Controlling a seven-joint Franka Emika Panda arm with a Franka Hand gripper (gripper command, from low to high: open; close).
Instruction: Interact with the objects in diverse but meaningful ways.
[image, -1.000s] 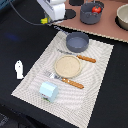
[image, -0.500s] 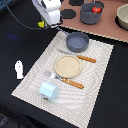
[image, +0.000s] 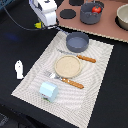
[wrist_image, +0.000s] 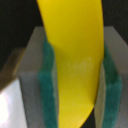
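Note:
My gripper (image: 40, 23) hangs over the dark table at the back, toward the exterior view's left, beyond the placemat's far corner. It is shut on a yellow banana (image: 37, 25). In the wrist view the banana (wrist_image: 75, 60) fills the space between the green pads (wrist_image: 48, 87) of the gripper (wrist_image: 76, 82). On the striped placemat (image: 95, 90) lie a grey bowl (image: 77, 41), a tan plate (image: 67, 66), an orange-handled knife (image: 85, 58), an orange-handled fork (image: 74, 82) and a pale blue milk carton (image: 48, 91). A white shaker bottle (image: 19, 69) stands off the mat, toward the exterior view's left.
A brown board (image: 110, 27) at the back carries a dark pot (image: 91, 14) with a red tomato (image: 95, 9) in it. A pale bowl (image: 123, 17) sits at the board's edge on the exterior view's right. A dark cable (image: 17, 22) trails behind the arm.
The gripper has drifted slightly toward the exterior view's left, still holding the banana. The items on the mat have not moved.

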